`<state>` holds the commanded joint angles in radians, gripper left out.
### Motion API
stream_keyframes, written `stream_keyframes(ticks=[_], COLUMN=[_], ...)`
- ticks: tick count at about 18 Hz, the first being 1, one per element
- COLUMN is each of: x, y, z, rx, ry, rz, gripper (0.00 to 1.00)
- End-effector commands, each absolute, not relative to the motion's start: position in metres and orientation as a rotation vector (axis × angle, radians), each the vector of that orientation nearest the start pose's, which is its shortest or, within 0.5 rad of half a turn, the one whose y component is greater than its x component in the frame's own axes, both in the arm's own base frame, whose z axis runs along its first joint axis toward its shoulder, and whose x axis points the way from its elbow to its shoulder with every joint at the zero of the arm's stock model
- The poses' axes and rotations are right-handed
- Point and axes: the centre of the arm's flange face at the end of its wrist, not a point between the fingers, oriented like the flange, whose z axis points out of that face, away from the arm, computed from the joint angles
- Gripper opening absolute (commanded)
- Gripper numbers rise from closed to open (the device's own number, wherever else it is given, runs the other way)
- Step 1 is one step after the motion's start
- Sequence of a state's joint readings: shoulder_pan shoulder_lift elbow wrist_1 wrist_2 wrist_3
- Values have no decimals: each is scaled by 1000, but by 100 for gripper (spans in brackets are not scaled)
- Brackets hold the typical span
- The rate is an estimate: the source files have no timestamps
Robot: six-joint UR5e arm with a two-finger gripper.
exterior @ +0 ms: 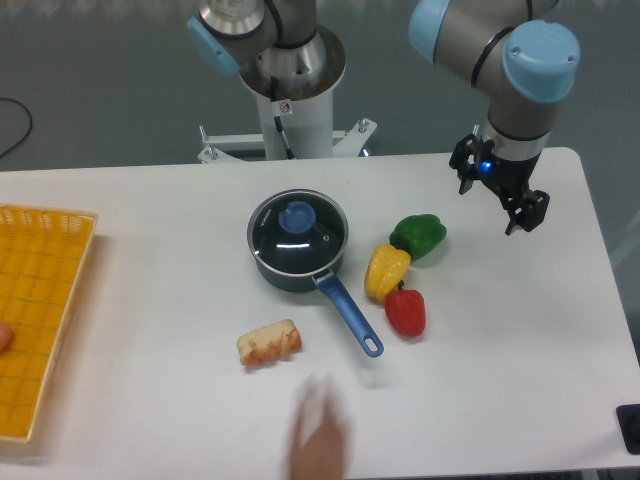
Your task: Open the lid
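Glass with a metal rim and a blue knob (297,216) in the middle: this is the lid (298,233), and it sits flat on the dark pan (290,272) near the centre of the table (130,300). So the task is not yet started, I judge.

My pincer (503,196) hangs over the far right part of the table, fingers pointing down, with a gap between them and nothing held; it looks open, though the fingers are small and dark in this view, so I am not fully sure how wide.

The lid lies well apart from me, to the left in the picture and a little nearer the camera. Between us are three peppers, green (419,235), yellow (386,270) and red (405,311). The pan handle (346,312) points toward the camera and slightly right, away from the knob, so it should not block me.

The next move, I think, is to travel across above the peppers and come down straight over the knob.
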<state>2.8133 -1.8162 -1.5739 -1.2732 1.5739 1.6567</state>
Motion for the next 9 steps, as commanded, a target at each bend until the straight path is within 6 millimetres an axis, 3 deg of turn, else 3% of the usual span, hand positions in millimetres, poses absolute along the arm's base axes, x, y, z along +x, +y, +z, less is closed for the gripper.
stream_keyframes(ticks=[9], x=[-511], y=[317], z=[379], rx=[-3066], ry=[642], rz=[78], gripper=[100])
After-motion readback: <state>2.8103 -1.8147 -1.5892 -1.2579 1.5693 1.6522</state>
